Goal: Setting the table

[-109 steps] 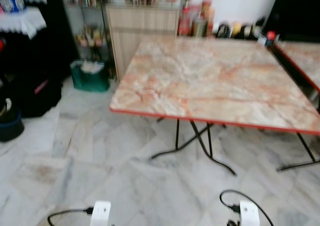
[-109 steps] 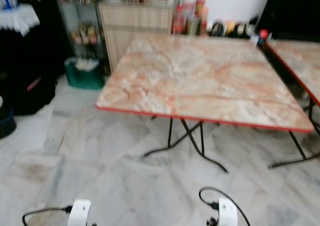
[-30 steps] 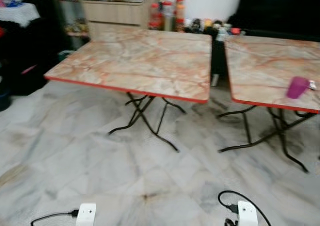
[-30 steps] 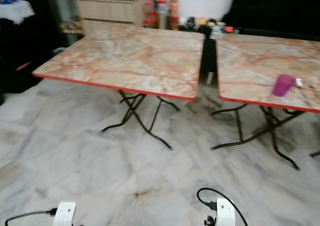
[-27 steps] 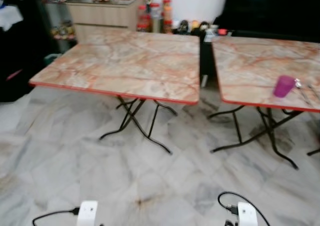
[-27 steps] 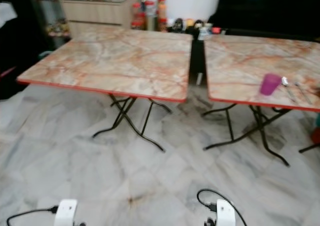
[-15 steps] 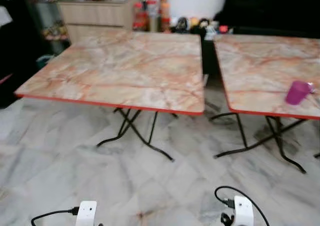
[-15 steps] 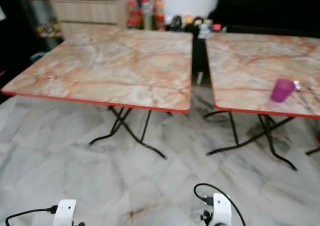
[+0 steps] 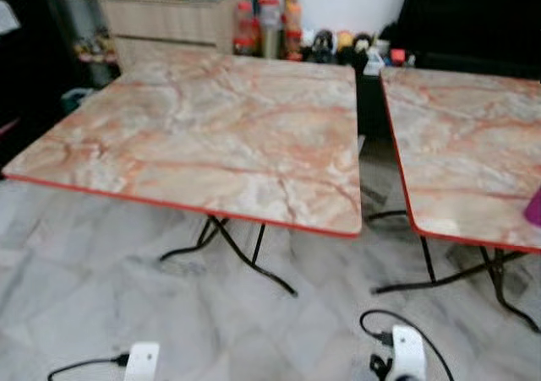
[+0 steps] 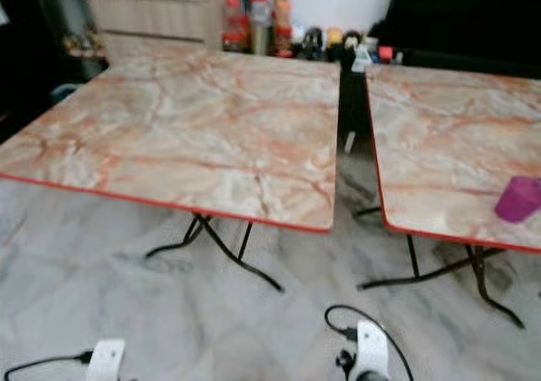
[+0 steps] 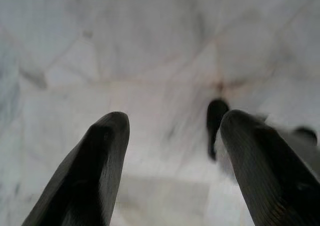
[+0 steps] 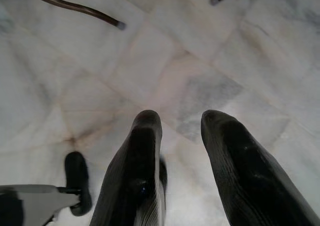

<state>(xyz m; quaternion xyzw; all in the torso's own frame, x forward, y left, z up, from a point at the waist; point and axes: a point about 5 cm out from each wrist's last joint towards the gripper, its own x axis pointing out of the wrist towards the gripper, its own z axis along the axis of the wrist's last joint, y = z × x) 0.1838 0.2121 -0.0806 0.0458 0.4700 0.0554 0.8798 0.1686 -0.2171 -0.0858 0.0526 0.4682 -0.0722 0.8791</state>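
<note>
Two folding tables stand side by side on the marble-tiled floor (image 9: 101,263), each with a marble-patterned top and a red edge: the left table (image 9: 211,127) and the right table (image 9: 465,144). One purple cup (image 10: 517,198) sits on the right table. One wooden cabinet (image 9: 165,26) stands behind them. Beside it is a row of jars and bottles (image 9: 279,22), perhaps six or more; blur prevents a firm count.

Two marble-patterned folding tables on a pale tiled floor (image 9: 76,288)

The nearer table (image 9: 211,136) and the right-hand table (image 9: 465,161) stand side by side, a narrow gap between; jars (image 9: 270,26) line the wall beyond, beside a wooden cabinet (image 9: 165,26).
</note>
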